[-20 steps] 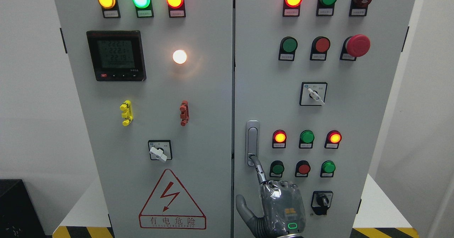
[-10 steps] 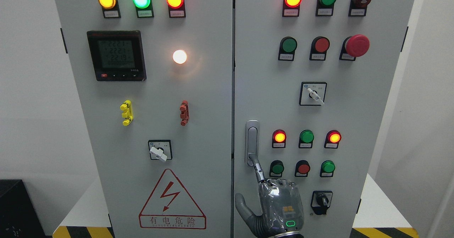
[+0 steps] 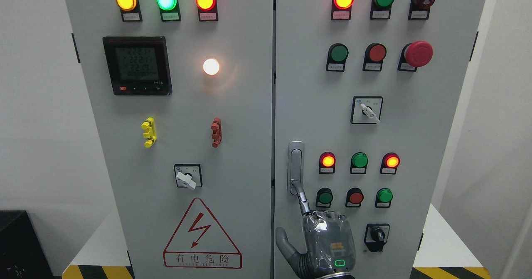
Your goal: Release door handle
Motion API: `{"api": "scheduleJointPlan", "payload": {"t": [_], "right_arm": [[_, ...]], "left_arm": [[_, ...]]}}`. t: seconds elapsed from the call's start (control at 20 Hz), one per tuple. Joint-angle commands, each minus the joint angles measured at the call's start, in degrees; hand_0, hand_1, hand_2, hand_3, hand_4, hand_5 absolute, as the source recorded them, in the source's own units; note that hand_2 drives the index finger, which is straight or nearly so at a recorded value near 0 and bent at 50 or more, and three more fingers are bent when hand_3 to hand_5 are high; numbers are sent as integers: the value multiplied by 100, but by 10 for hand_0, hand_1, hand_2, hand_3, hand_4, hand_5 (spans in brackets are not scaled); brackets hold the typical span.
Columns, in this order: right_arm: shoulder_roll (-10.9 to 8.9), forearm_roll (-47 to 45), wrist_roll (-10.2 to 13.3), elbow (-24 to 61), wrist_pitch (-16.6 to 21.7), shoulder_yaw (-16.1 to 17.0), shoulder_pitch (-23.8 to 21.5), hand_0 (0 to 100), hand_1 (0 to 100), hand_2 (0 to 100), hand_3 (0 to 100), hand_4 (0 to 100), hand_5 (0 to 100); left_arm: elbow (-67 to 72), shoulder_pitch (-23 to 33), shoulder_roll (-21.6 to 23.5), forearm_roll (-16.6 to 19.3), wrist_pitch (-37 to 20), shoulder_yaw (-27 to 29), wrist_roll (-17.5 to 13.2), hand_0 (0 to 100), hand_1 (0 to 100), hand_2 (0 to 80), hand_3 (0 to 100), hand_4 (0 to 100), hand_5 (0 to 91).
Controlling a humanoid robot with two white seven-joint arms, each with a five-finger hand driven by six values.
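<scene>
One right hand [image 3: 328, 245] touches the foot of the single door handle [image 3: 295, 167] with one straight finger, other fingers clenched, its wrist cut off below.

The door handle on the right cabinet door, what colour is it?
Silver-grey metal, seen in the head view: door handle.

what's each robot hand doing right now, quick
Right robot hand: index finger extended, tip on the lower end of the door handle; other fingers curled, grasping nothing.
Left robot hand: not in view.
</scene>
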State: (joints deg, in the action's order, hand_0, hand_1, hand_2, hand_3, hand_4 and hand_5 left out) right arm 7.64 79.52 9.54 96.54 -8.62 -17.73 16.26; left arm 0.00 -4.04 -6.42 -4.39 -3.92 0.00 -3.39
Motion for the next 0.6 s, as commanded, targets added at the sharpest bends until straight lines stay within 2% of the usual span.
{"api": "scheduleJointPlan", "payload": {"t": [0.0,0.55], "right_arm": [[9,2,-58,-73,-35,6,-35,368,390,0,1000,1000,992],[9,73,-102,-117,-35,-46,-35,365,388,7,1000,1000,992]], "left_arm": [[-97,0,0,0,-4,-114,-4,0,0,23,84,13,0],[-97,0,0,0,-4,-114,5,0,0,23,84,13,0]]}}
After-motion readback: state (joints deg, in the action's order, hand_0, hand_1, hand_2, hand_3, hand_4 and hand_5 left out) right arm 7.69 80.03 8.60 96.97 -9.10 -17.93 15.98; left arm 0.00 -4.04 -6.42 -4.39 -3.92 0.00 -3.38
